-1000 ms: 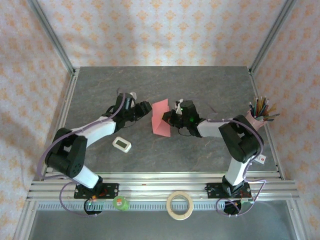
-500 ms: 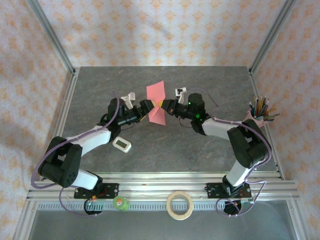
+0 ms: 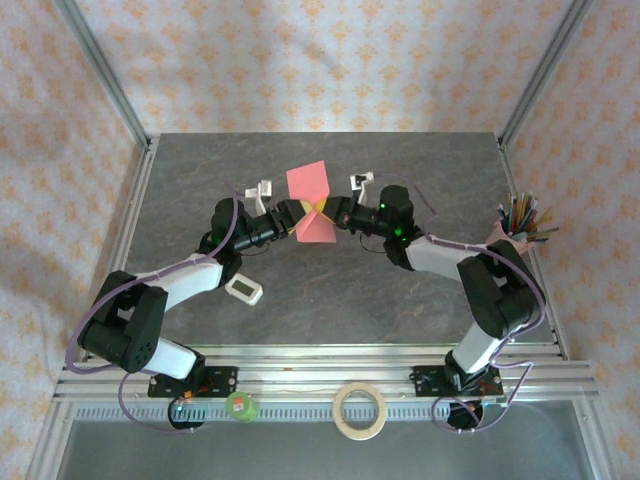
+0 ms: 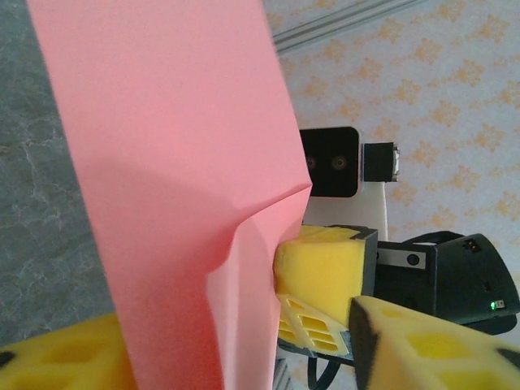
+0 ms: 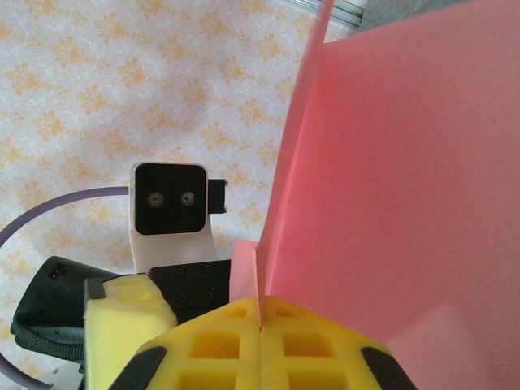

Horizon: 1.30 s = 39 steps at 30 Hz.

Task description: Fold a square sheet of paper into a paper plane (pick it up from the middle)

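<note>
Pink-red square sheet of paper [image 3: 310,205] up off the bench [image 3: 400,290], above its middle, creased and standing on edge between both arms. Pinched at its middle by the right gripper [image 5: 260,321], yellow pads [image 5: 219,341] pressed flat together on it. Straddled from the other side by the left gripper [image 3: 291,217], jaws apart, one finger [image 4: 422,341] clear of the paper.

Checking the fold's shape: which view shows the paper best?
Top external: the whole paper shows, raised between the left gripper and right gripper. Left wrist gives one creased face; right wrist, a part clamped in its shut fingers.
</note>
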### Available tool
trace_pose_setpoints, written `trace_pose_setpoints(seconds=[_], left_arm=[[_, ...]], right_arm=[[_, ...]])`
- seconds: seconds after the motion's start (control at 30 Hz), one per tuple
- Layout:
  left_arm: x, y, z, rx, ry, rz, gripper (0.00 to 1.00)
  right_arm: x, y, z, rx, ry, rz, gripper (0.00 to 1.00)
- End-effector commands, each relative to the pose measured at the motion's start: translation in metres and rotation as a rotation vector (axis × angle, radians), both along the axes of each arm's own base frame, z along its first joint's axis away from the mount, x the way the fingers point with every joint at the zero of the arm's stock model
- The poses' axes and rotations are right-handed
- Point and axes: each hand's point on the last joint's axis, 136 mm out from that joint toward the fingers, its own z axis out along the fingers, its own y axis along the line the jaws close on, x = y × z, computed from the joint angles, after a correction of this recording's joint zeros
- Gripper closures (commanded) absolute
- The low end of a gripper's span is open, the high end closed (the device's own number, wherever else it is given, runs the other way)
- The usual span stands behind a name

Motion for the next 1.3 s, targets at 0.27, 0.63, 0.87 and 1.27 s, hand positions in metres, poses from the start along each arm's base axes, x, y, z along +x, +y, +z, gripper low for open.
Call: trace_pose_setpoints(seconds=[0.27, 0.63, 0.87, 1.27], left_arm=[[-0.001, 0.003, 0.016, 0.026, -0.098, 0.004, 0.65], [0.004, 0.005, 0.006, 0.056, -0.090, 0.027, 0.87], [0.012, 0.015, -0.011, 0.178, -0.070, 0.062, 0.95], [0.032, 0.079, -0.055, 0.809, 0.079, 0.208, 0.98]], right_arm=[[-0.007, -0.010, 0.015, 0.017, -0.038, 0.003, 0.95], [0.000, -0.020, 0.001, -0.047, -0.006, -0.048, 0.75], [0.017, -0.050, -0.009, -0.123, 0.017, -0.192, 0.54], [0.045, -0.120, -0.027, -0.397, 0.030, -0.556, 0.28]])
